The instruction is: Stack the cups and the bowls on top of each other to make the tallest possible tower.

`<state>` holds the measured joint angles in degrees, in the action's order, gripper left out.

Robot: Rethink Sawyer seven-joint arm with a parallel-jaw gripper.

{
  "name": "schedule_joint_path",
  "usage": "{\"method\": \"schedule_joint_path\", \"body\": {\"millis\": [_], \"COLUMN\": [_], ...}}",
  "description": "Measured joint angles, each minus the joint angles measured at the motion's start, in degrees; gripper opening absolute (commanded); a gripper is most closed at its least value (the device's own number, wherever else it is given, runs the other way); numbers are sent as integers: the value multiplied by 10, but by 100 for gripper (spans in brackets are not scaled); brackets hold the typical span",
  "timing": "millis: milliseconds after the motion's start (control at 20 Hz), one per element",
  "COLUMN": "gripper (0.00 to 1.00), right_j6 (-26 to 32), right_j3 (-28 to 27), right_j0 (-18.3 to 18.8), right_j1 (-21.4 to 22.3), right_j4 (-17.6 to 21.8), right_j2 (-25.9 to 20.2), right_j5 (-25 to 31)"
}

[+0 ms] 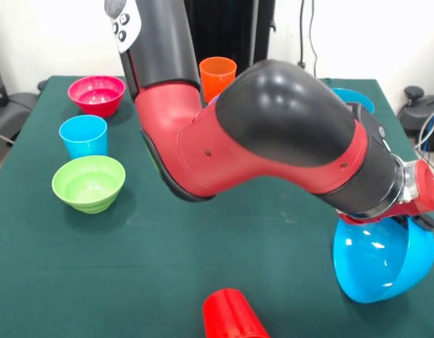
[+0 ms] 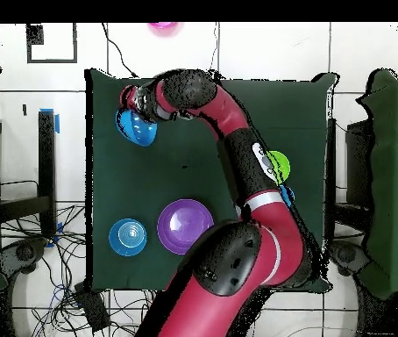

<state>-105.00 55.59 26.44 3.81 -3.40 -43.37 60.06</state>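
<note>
A dark green table (image 1: 203, 239) against a white wall is crossed by the red and black arm (image 1: 273, 141), with a blue bowl (image 1: 375, 260) carried at its end.

The gripper (image 1: 414, 215) is seen at the rim of the tilted blue bowl, which is held on its side with the opening turned towards the arm; the fingers themselves are hidden, so a closed hold is inferred only from the bowl hanging off the table. A red cup (image 1: 231, 317) is laid on its side near the front edge, well apart from the gripper. Far across from the gripper, a lime green bowl (image 1: 89, 183), a light blue cup (image 1: 84, 136) and a hot pink bowl (image 1: 96, 95) are set upright in a line. An orange cup (image 1: 218, 77) is partly hidden behind the arm. In the overhead view, a purple bowl (image 2: 185, 225) and another blue bowl (image 2: 127, 237) are seen side by side, well apart from the gripper.
</note>
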Motion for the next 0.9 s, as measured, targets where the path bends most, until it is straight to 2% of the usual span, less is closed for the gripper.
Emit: {"method": "schedule_joint_path", "body": {"millis": [450,900], "gripper": [0,0], "right_j6": [0,0], "right_j3": [-18,-19], "right_j0": [1,2], "right_j1": [-23,-26], "right_j4": [-31,-48], "right_j2": [-17,-36], "right_j5": [22,42]}}
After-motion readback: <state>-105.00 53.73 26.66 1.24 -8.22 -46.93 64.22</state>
